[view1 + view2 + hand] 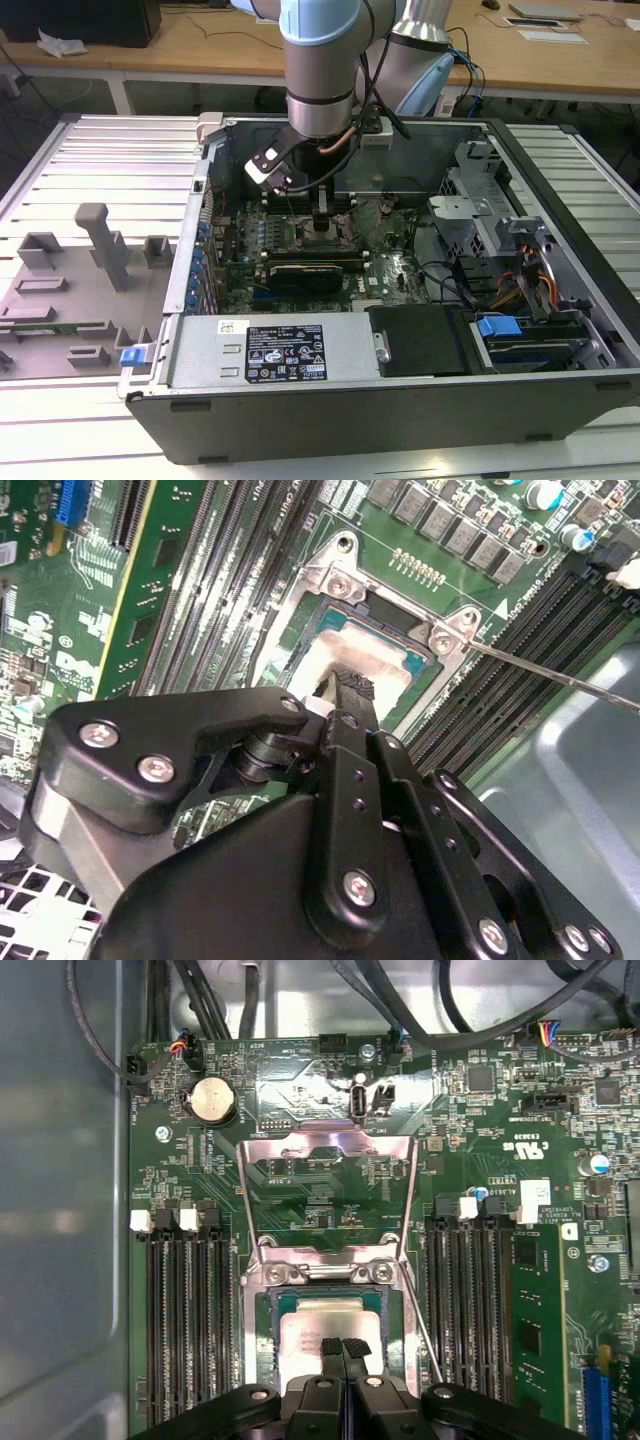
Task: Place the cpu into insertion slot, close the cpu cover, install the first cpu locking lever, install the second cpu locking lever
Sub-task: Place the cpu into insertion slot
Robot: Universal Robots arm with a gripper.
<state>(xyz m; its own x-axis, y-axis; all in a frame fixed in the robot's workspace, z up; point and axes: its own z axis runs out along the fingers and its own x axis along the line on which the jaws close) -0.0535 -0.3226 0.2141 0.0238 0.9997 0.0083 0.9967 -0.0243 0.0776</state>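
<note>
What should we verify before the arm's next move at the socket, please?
1. The cpu lies inside the insertion slot: ok.
2. The cpu is seated flat: cannot tell, because the gripper covers part of it.
3. The cpu cover is closed: not ok. It is flipped back off the socket.
4. The locking lever is latched: not ok. The thin rod sticks out free beside the socket.
5. The gripper is clear of the cpu: cannot tell. Its fingers are shut together right over the chip's top.
</note>
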